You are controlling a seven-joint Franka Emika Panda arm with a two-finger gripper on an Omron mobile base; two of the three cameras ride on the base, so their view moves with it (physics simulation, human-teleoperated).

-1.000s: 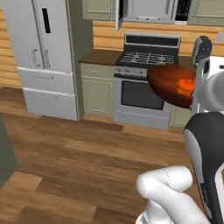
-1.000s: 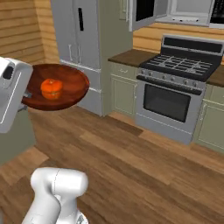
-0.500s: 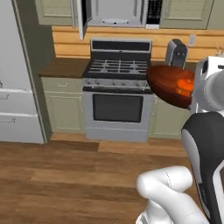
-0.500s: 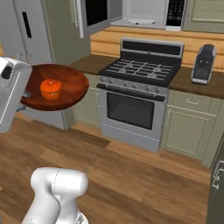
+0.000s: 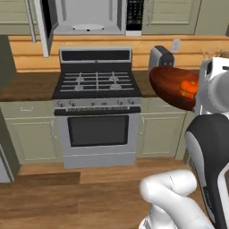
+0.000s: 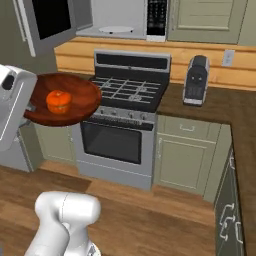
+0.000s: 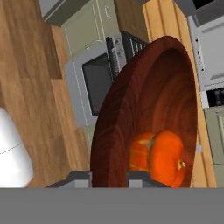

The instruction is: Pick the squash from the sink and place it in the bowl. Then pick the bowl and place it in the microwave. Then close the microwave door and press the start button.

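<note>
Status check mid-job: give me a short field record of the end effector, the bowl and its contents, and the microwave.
end effector: shut on the rim of the wide, glossy reddish-brown bowl, held in the air
bowl contents: small orange-red squash
microwave: silver, above the gas stove
microwave door: swung open to the left
turntable: bare

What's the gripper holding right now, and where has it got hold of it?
The gripper holds the bowl by its near rim, one finger on each side of the wall; the squash sits inside.
</note>
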